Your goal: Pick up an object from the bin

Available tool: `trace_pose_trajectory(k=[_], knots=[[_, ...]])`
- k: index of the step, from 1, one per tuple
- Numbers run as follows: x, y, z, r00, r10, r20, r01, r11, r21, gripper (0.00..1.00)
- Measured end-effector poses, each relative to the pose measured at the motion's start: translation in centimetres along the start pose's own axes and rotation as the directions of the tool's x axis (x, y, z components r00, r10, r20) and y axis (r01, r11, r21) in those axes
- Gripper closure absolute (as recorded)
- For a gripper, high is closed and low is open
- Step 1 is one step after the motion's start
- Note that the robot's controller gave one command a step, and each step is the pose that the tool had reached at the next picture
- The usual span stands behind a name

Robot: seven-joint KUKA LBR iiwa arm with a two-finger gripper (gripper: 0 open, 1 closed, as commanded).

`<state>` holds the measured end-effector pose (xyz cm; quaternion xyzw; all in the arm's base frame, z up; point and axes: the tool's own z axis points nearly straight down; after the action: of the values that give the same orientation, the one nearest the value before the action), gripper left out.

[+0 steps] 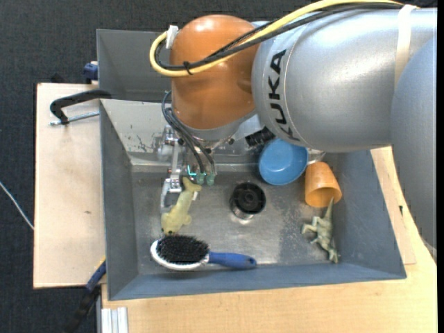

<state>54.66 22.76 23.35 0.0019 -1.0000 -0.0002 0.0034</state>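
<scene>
Arm comes in from the right, orange-covered wrist bent down over the left half of the bin (116, 214). Gripper (182, 184) low near the floor; open or closed, cannot tell. Pale yellow limp thing (176, 215) lies directly below it, upper end at the gripper's tip; contact unclear. Blue-handled hairbrush (182, 252) just beyond, along the near wall.

A: The bin (291, 234)?
B: Grey metal, matt, its floor scuffed and speckled.
A: And the blue cup (282, 163)?
B: Smooth plastic, faintly glossy. The orange cup (321, 184) looks smooth plastic too, but matt.
</scene>
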Motion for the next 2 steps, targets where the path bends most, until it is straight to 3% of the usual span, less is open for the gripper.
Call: trace_pose_trajectory(k=[1,2], knots=[[-1.66,-6.38,15.05,0.997,-0.078,0.014,0.078,0.997,-0.002,0.00],[-1.58,-6.37,15.25,0.997,-0.078,0.010,0.078,0.997,-0.002,1.00]])
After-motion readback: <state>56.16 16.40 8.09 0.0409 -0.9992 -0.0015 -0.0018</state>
